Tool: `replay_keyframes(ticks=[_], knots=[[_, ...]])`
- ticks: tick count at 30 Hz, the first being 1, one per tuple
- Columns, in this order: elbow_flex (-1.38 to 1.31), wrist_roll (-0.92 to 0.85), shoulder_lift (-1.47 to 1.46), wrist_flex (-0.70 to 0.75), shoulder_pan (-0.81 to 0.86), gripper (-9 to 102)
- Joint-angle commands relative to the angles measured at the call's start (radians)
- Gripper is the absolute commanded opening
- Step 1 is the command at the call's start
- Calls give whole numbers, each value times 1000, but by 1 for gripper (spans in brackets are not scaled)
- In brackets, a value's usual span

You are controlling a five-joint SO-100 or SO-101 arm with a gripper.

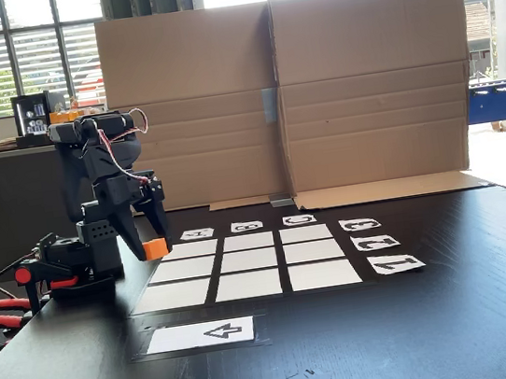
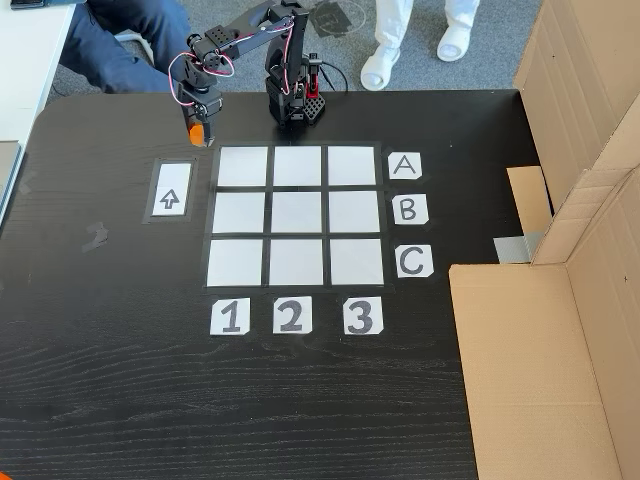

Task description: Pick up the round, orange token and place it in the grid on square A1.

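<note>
Cardboard sheets (image 1: pixel 288 100) stood as a wall behind a black wooden bench (image 1: pixel 423 326), with windows beyond them in a fixed view. On the bench lay the grid (image 2: pixel 296 216), three by three white cells parted by black lines, with the cards A (image 2: pixel 403 165), B and C down its right edge and 1 (image 2: pixel 229 316), 2 and 3 along its lower edge in a fixed view from above. Square A1 (image 2: pixel 242 166), the grid's top left cell in that view, lay bare. A white card with a black arrow (image 2: pixel 171 198) lay just left of the grid, apart from it. The black arm's base (image 2: pixel 293 100) stood just above the grid's top edge in that view, and the arm reached out to the left of it. The tool (image 2: pixel 198 136) pointed down, just beyond the grid's top left corner and outside square A1. Its fingers were closed on the round, orange token (image 1: pixel 155 248), which showed between the fingertips in both fixed views. In a fixed view from the front the token hung clear of the bench, just left of the grid's far left corner. Red-handled clamps (image 1: pixel 7 314) sat at the bench edge to the left of the grid in that view. Legs of people (image 2: pixel 420 30) stood on the floor past the bench, beyond the grid's top edge.
</note>
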Motion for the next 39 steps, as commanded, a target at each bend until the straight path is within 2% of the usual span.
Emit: replay_keyframes(ticks=[1, 5, 10, 19, 39], knots=[[118, 11, 127, -23, -40, 4], [253, 21, 215, -43, -81, 5], [397, 23, 261, -140, -104, 7], [545, 25, 265, -250, -115, 8], [566, 25, 103, -383, -129, 11]])
